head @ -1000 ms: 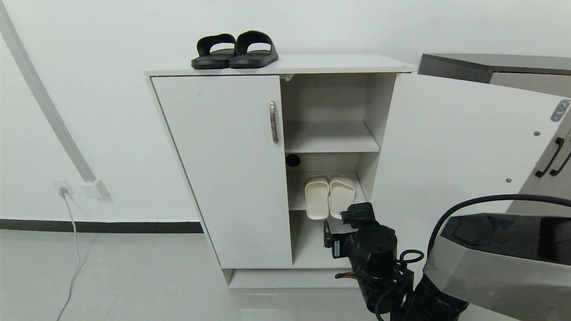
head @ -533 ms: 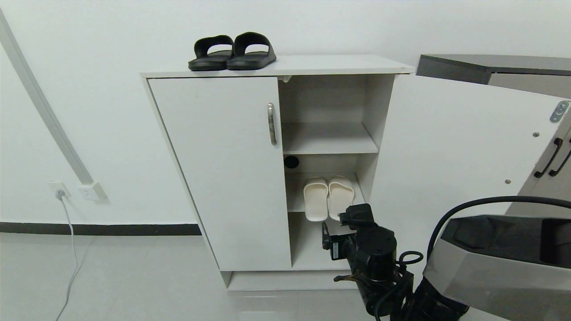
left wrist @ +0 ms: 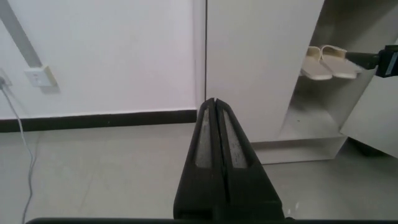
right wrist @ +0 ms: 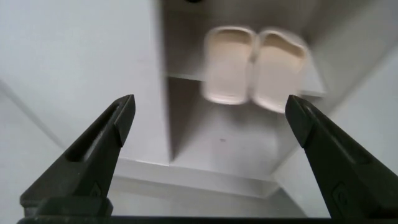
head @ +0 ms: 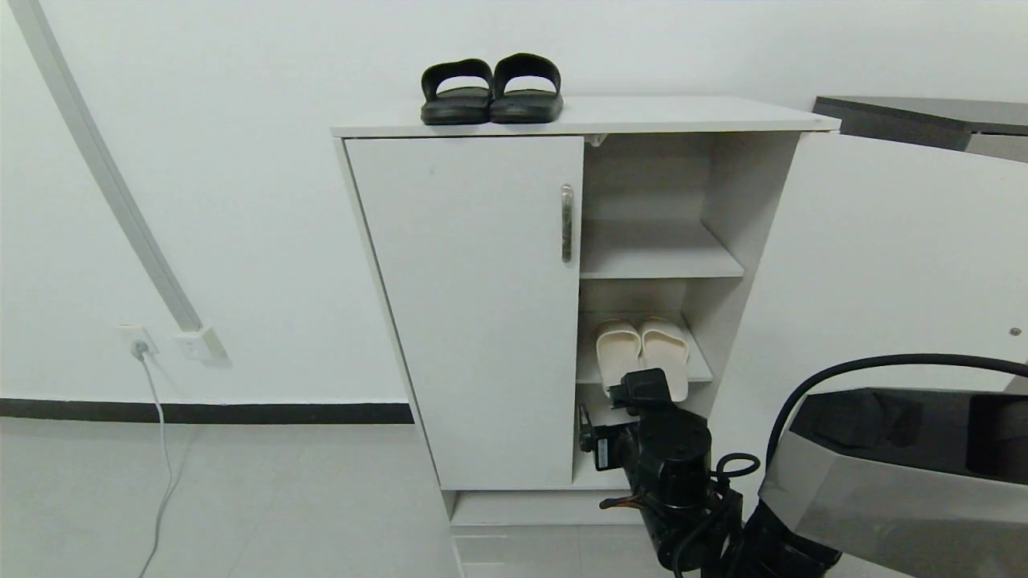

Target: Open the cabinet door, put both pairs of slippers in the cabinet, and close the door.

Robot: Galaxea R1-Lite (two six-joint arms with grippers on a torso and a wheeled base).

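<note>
In the head view, a boxy white laminate cabinet (head: pixel 474 321) is standing with its right door (head: pixel 883 257) hanging wide open. Smooth black slippers (head: pixel 491 90) are sitting on its top, at the front edge toward the left corner. Rounded cream slippers (head: pixel 642 353) are lying side by side on the lower shelf (head: pixel 701 374). The camera has swung, so the cabinet is showing farther right; both pairs are lying as before.

In the left wrist view, the left hand (left wrist: pixel 214 107) is pressing its slim dark fingers together above the tiled floor (left wrist: pixel 112 162).

In the right wrist view, the right hand (right wrist: pixel 209 102) is spreading its wedge-shaped fingers wide, holding nothing and facing the cream slippers.
</note>
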